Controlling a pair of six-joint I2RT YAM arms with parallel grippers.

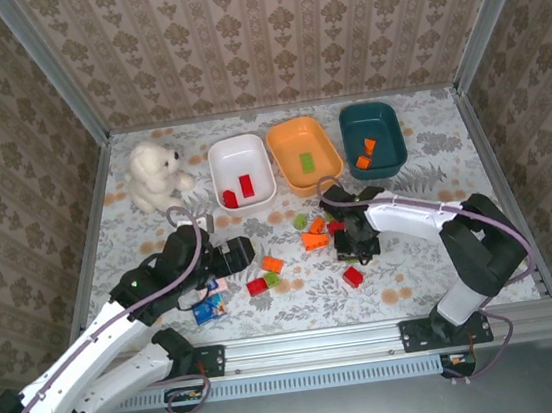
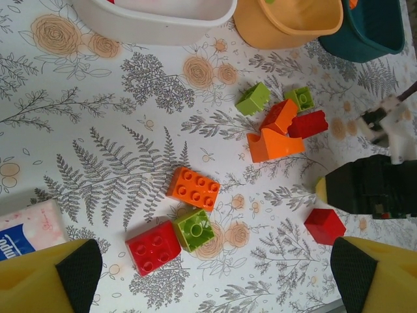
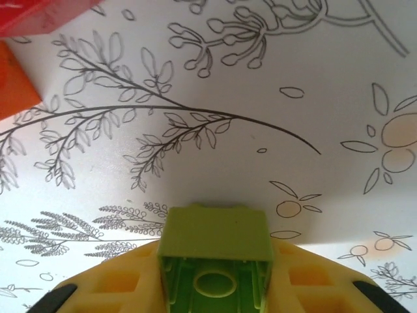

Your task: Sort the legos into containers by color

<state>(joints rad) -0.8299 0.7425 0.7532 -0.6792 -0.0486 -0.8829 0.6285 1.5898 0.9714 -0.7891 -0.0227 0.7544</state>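
Nearest the arms' bases, two pink-and-blue printed cards [image 1: 206, 309] lie on the tabletop [image 1: 299, 309] just ahead of the left arm. The left gripper [image 2: 215, 277] hangs above the floral surface. Its yellow fingers [image 2: 45, 283] are spread wide with nothing between them.

Under it, seen from the left wrist, lie some of the loose legos. A red brick [image 2: 153, 248] touches a green brick [image 2: 194, 229], and an orange brick [image 2: 193, 189] sits just beyond them. A lone red cube [image 2: 324, 225] lies off to the right, near the right arm's dark wrist. Farther on is a tight cluster [image 2: 280, 130] of two orange wedge pieces, a red brick and two green ones.

The right gripper [image 1: 359, 247] is low over the tabletop beside that cluster. In its wrist view, its fingers [image 3: 111, 287] are closed on a light green lego [image 3: 215, 251], whose hollow underside faces the camera. Whether that piece rests on the surface cannot be told.

At the far side the three containers stand in a row, close together. The white bin [image 1: 216, 174] holds two red bricks. The orange bin [image 1: 273, 141] in the middle holds one green brick. The teal bin [image 1: 381, 121] on the right holds two orange pieces. A white plush bear [image 1: 156, 173] sits left of the white bin.
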